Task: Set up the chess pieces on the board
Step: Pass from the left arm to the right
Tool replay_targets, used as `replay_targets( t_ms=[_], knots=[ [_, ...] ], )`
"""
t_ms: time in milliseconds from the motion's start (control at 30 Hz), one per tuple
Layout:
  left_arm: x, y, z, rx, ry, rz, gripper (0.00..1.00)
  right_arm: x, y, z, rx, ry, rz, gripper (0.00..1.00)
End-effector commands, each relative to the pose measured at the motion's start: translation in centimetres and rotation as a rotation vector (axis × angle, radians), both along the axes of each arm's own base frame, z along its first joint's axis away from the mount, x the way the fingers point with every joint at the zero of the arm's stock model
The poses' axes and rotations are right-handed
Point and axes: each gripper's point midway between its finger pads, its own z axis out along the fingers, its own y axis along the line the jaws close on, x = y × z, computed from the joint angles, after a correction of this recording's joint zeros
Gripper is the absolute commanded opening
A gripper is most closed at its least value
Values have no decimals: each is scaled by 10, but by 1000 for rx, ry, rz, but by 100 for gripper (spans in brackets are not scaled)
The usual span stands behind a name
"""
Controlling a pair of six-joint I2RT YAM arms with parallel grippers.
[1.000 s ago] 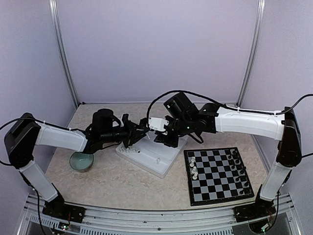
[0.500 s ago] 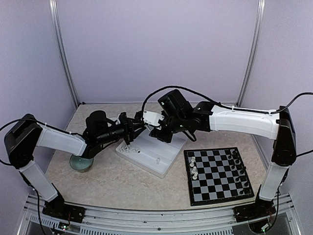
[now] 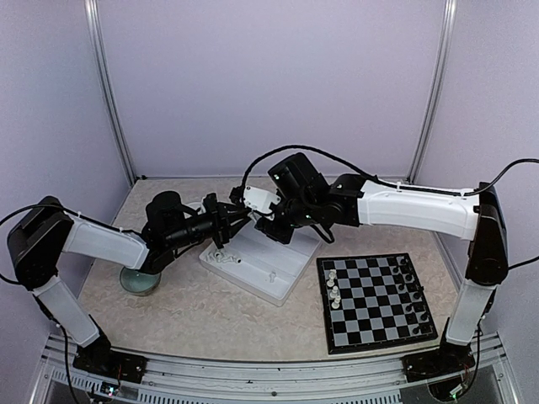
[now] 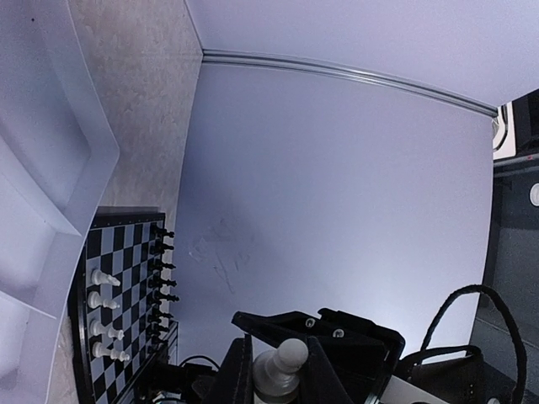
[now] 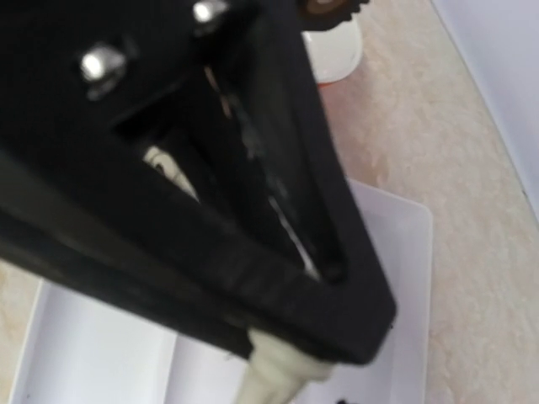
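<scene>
Apparent handover above the tray (image 3: pixel 290 261): my left gripper (image 3: pixel 231 220) pinches a white pawn (image 4: pixel 282 364), meeting my right gripper (image 3: pixel 263 225), which is partly open. Next, the right should clamp the pawn, then carry it right to the board (image 3: pixel 376 303).

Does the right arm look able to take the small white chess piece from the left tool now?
Probably yes: the right tool meets the left tool tip to tip above the white plastic tray, the white chess piece's head juts free, nothing between them.
</scene>
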Motion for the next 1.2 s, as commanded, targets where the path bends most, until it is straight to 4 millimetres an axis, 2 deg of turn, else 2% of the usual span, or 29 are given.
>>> replay_targets(
  t_ms=[0,200,533,667,767,800,900,1033,1167],
  knots=[
    [-4,-4,8,-28,-28,-21,15,8,10,18,59,-30,-41,32],
    [-7,-8,4,-28,-17,-32,15,10,12,23,74,-35,-50,29],
    [-5,-8,1,-24,-10,-22,16,-1,21,21,52,-66,-25,27],
    [-6,-8,-2,-19,-4,-23,16,1,21,26,54,-81,-38,11],
    [-5,-7,-5,-5,1,-23,24,2,20,27,48,-88,-40,0],
    [-5,-7,-7,4,0,-23,26,2,19,27,45,-90,-38,0],
    [-2,-5,-12,52,-10,-32,34,-1,10,24,21,-92,-27,0],
    [8,13,-19,182,-55,-10,38,-6,-19,16,-28,-39,30,0],
    [25,43,-3,341,-162,51,40,-11,-56,10,-79,7,78,0]
  ],
)
